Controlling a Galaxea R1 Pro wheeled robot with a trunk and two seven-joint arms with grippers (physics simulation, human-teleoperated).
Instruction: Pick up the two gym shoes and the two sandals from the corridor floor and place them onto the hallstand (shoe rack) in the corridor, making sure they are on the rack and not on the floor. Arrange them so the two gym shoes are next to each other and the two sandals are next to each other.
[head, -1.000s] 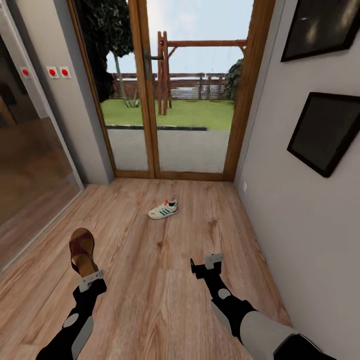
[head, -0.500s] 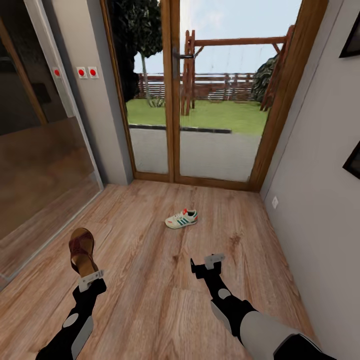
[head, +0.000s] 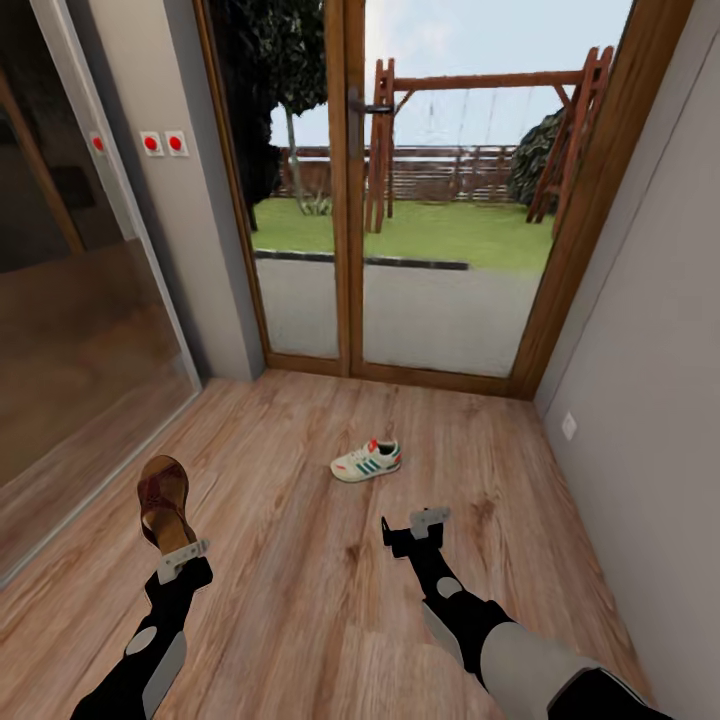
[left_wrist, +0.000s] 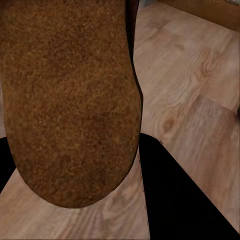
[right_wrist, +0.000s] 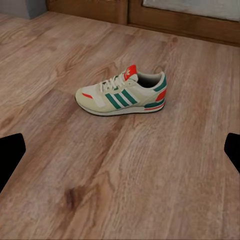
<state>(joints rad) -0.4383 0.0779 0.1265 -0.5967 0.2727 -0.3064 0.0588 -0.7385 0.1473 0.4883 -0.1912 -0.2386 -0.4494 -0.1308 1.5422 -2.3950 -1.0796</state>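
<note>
While we face the glazed wooden door (head: 400, 190) at the end of the corridor, our left gripper (head: 180, 553) is clamped on a brown sandal (head: 163, 500), holding it up off the corridor floor (head: 300, 590) with its toe pointing away from us. From the left wrist we see the sandal's suede footbed (left_wrist: 70, 100) close up, with the wood planks running beneath it.

Over on the right, our right gripper (head: 422, 528) hangs above the planks with its fingers spread wide and nothing between them; from the right wrist the two dark fingertips (right_wrist: 10, 160) sit at the far edges of the picture.

Ahead of that gripper, one gym shoe (head: 366, 461) lies alone on the floor, resting on its sole, white with green stripes and a red heel patch. It sits between us and the door, well apart from both grippers. From the right wrist, the shoe (right_wrist: 121, 95) shows side-on, laces up, toe toward the left-hand wall.

A grey wall (head: 640, 380) runs along our right, and a glass panel (head: 70, 330) lines our left.
</note>
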